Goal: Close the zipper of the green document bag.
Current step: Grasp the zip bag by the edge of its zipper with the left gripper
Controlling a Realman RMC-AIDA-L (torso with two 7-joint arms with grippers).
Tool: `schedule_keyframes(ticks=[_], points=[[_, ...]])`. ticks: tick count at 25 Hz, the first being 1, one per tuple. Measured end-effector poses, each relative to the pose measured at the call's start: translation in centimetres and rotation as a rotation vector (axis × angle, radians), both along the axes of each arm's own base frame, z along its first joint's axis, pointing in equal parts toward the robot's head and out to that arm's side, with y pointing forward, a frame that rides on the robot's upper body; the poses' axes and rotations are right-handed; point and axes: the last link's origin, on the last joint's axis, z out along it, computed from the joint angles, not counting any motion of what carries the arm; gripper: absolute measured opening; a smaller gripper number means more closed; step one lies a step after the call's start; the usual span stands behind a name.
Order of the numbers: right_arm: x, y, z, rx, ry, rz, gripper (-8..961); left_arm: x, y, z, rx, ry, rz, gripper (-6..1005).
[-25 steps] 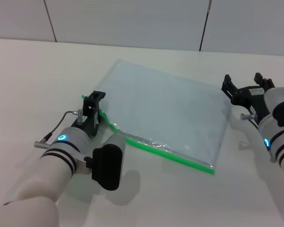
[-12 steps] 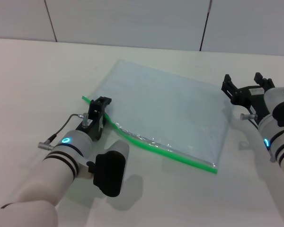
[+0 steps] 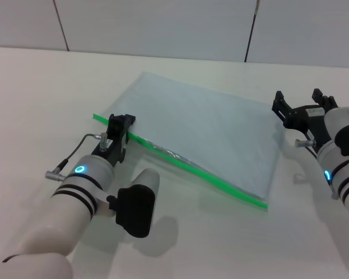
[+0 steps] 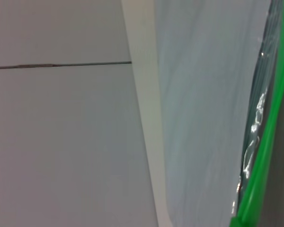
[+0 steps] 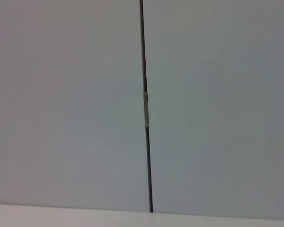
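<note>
green document bag (image 3: pixel 203 136), big and flat, lying on the white table (image 3: pixel 41 87), a bit left of the middle. see-through pale blue-grey, set at a slant: one corner far off toward the wall, one corner near and to the right. also seen in the left wrist view (image 4: pixel 203 94) as a wide pale sheet beside the wall panels (image 4: pixel 61 142).

left arm (image 3: pixel 70 203), white with black rings and a blue light, reaching in from the near left. left gripper (image 3: pixel 121 123) sitting right on the green edge of the bag, close to its left end. black fingers closed tight around the zipper (image 3: pixel 186 168).

right arm (image 3: pixel 343 163), white too, off at the right edge of the table. right gripper (image 3: pixel 302 107) just beside the bag's right side, not touching it, black fingers spread apart and holding nothing.

zipper, thin and bright green, running along the bag's near long edge from the left end to the near right corner, pulled out straight. shown in the left wrist view (image 4: pixel 265 142) as a green line with some shiny crinkles next to it. slider tab too hidden under the fingers to make out.
</note>
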Motion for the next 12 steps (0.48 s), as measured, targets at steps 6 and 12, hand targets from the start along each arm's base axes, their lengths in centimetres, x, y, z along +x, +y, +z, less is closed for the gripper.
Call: schedule_keyframes(ticks=[6, 12], points=[[0.00, -0.03, -0.03, -0.002, -0.001, 0.001, 862, 0.27, -0.03, 0.04, 0.007, -0.004, -0.007, 58], [-0.01, -0.06, -0.11, -0.006, -0.001, 0.000, 862, 0.42, 0.01, 0.26, 0.024, -0.015, -0.011, 55]])
